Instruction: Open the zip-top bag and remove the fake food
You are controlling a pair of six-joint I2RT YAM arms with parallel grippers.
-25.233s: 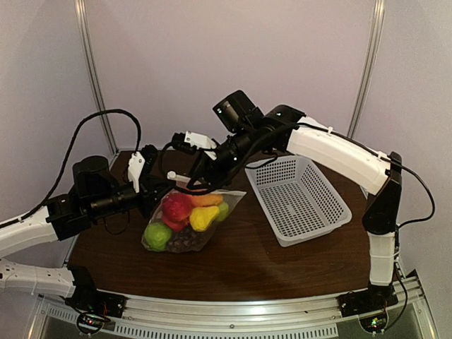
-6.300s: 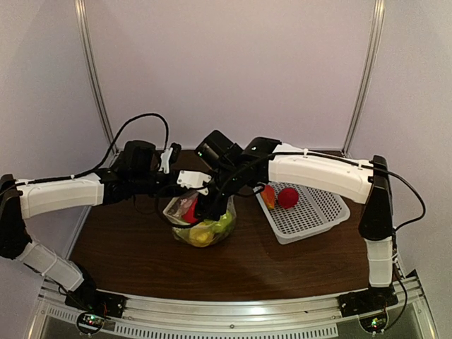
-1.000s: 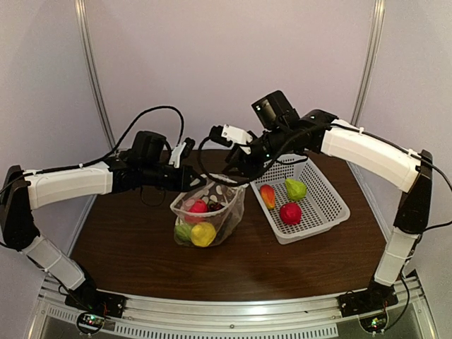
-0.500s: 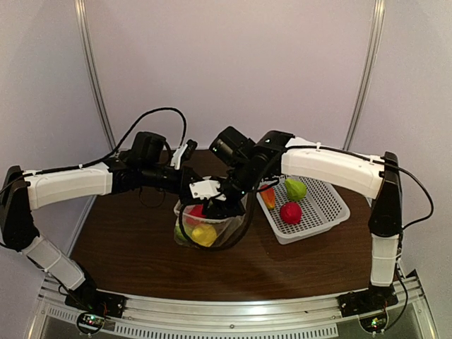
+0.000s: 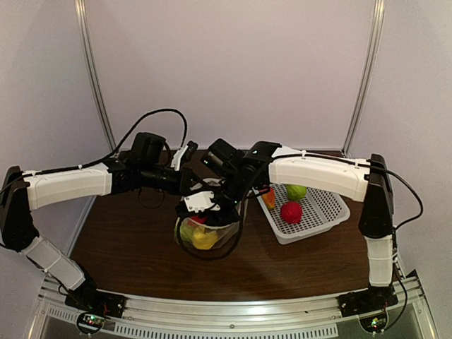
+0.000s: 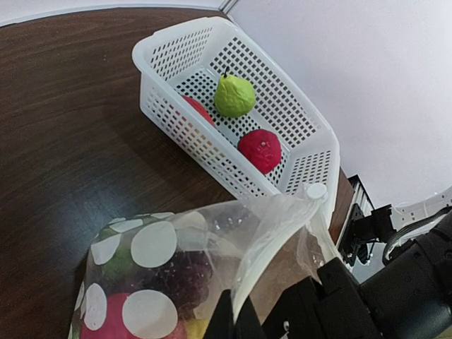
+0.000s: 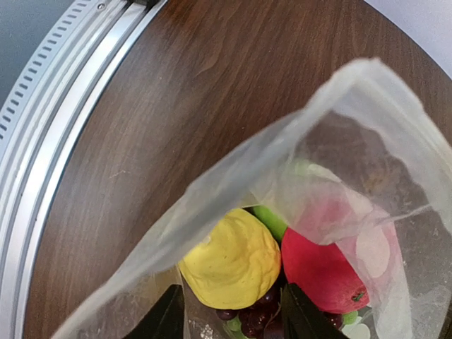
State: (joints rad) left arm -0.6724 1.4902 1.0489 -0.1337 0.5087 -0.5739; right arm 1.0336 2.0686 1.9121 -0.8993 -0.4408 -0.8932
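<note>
Right end effector (image 7: pixel 232 311), fingers spread, inside zip-top bag (image 7: pixel 339 162)

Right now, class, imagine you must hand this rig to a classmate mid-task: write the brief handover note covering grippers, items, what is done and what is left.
Left gripper: shut on the rim of the zip-top bag, holding its mouth up and open.
Right gripper: open, holding nothing, fingers at the bag mouth just above the fruit.
Done: the bag is open; a green fruit, a red ball and an orange-red fruit lie in the white basket.
Left: a yellow fruit, a red fruit, a green piece and dark grapes are in the bag; lift them out.
</note>
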